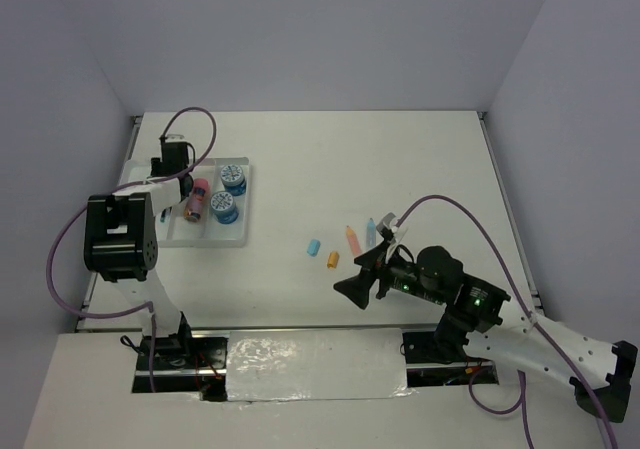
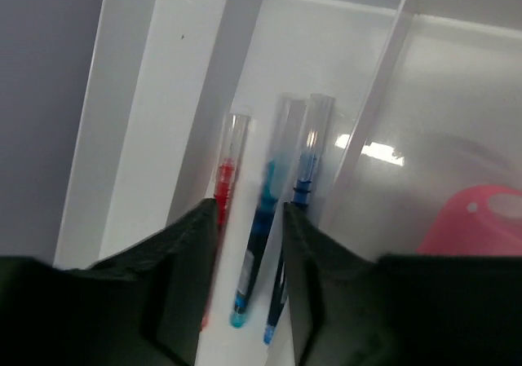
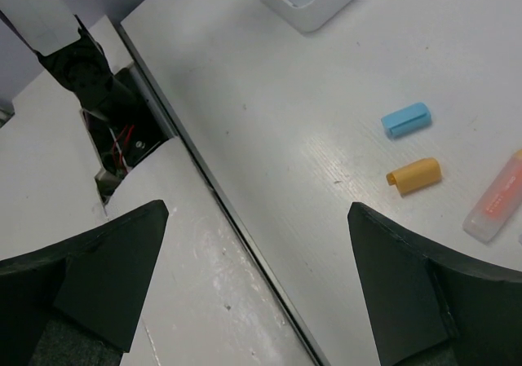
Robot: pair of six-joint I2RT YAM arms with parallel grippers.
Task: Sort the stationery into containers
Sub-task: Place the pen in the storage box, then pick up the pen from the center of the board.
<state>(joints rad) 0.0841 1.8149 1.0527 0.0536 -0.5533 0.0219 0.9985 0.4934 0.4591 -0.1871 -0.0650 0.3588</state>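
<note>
Stationery, sorted part: the white tray (image 1: 235, 231) lies at the far left of the worktop (image 1: 400, 159). Its rightmost compartment holds the far roll (image 1: 233, 176) and the near roll (image 1: 224, 208), both blue-white. The pink-orange cylinder (image 1: 198, 201) is in the next compartment.

Left wrist view: the red pen (image 2: 223, 195), middle blue pen (image 2: 259, 235) and outer blue pen (image 2: 303, 178) lie lengthwise in one compartment beside the cylinder's. The cylinder is only a pink blur here.

The left hand (image 2: 249, 207) is low over the pens with a narrow gap. The middle blue pen lies in that gap, not pinched.

Unsorted, mid-worktop: light-blue piece (image 3: 406, 119), orange piece (image 3: 413, 174) and peach piece (image 3: 496, 199), which is cut off by the frame edge. The right hand (image 3: 261, 301) hangs near them, spread wide and holding nothing. The left arm hides the tray's left compartments from above.
</note>
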